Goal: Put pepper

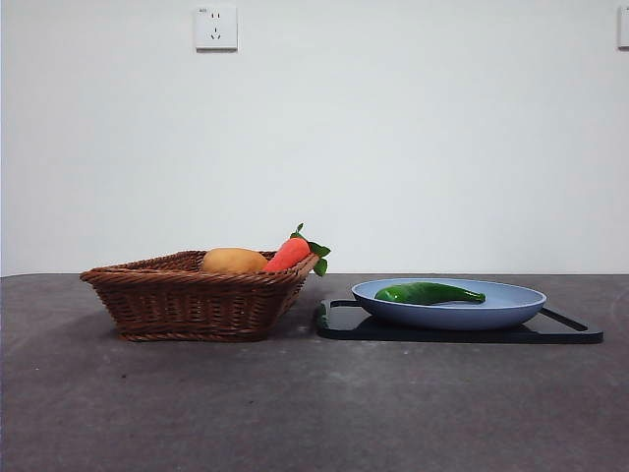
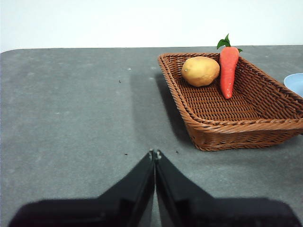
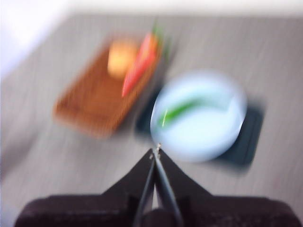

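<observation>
Surface (image 1: 295, 413): grey, bare near its front edge.
Pepper (image 1: 428, 293): lying in blue plate (image 1: 511, 307); right wrist view blurred.
Left pincer (image 2: 155, 153): clenched, empty.
Right pincer (image 3: 155, 150): clenched, empty.

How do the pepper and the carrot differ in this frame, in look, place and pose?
The pepper is glossy green and bare of leaves; the carrot is orange-red with green leaves. The pepper lies in the blue plate on the black tray; the carrot is in the wicker basket beside the potato. The pepper lies flat; the carrot leans tilted on the basket's rim. Both are long, tapering and untouched by any gripper.
</observation>
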Tool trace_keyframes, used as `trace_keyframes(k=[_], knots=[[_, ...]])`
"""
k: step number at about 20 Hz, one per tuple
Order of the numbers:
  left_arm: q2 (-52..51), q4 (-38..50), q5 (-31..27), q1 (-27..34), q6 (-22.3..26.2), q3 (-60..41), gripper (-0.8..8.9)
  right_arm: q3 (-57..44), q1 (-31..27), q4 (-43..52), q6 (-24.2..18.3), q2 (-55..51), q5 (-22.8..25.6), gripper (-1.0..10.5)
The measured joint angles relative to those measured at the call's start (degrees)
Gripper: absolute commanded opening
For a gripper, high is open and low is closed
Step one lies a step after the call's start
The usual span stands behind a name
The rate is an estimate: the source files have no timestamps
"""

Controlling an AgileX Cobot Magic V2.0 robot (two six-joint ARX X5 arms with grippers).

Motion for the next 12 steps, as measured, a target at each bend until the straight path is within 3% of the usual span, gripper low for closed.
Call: trace_keyframes(k=[2,6,12], knots=[[0.0,0.0,0.0,0.0,0.0,0.0,0.08,-8.4,-1.9,9.8,0.6,-6.7,0.8,0.1],[0.0,0.0,0.0,0.0,0.0,0.0,0.08,-27.7,-4.2,27.6,1.1,-17.3,9.2,0.1],[0.0,0.0,0.0,0.0,0.0,0.0,0.08,-43.6,-4.7,41.5,1.7,-27.5,13.2,0.1]])
